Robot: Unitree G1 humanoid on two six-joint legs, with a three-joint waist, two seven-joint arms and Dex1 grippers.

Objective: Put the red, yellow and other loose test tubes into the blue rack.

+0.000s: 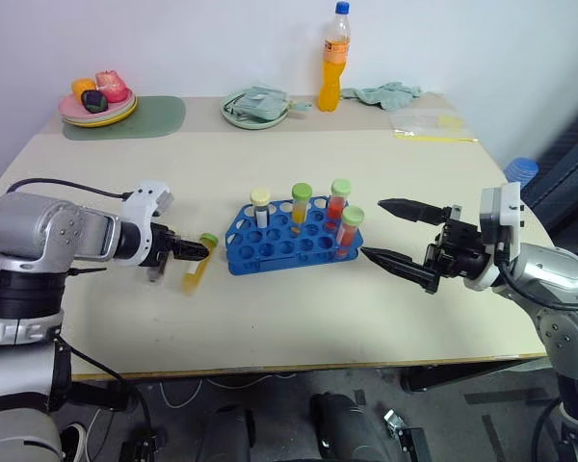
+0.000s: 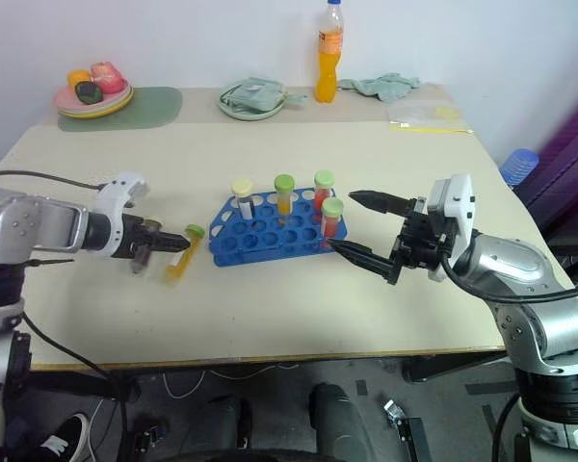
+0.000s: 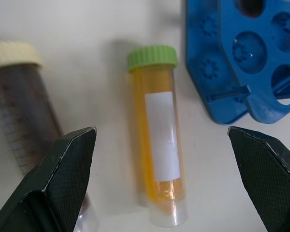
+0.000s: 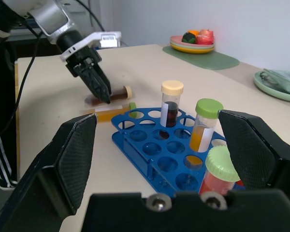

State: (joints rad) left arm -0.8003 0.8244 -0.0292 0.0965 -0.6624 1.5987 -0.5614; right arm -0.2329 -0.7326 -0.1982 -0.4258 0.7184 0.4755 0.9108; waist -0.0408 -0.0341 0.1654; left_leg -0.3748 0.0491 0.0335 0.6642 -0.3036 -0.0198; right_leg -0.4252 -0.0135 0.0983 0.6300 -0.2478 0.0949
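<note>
A yellow test tube point(image 3: 157, 140) with a green cap lies on the table just left of the blue rack point(image 1: 289, 239). Beside it lies a dark brown tube point(image 3: 19, 106) with a cream cap. My left gripper point(image 1: 188, 250) hovers over the yellow tube, open, one finger on each side and pointing down at it. The rack holds several upright tubes: a cream-capped dark one point(image 1: 260, 205), a yellow one point(image 1: 301, 202) and two red ones point(image 1: 339, 198). My right gripper point(image 1: 373, 228) stands open and empty just right of the rack, level with its tubes.
At the table's far edge stand an orange drink bottle point(image 1: 334, 60), a plate of fruit point(image 1: 98, 101) on a green mat, a green dish with a cloth point(image 1: 255, 106), another cloth point(image 1: 385, 93) and a plastic bag point(image 1: 424, 123). Bare tabletop lies in front of the rack.
</note>
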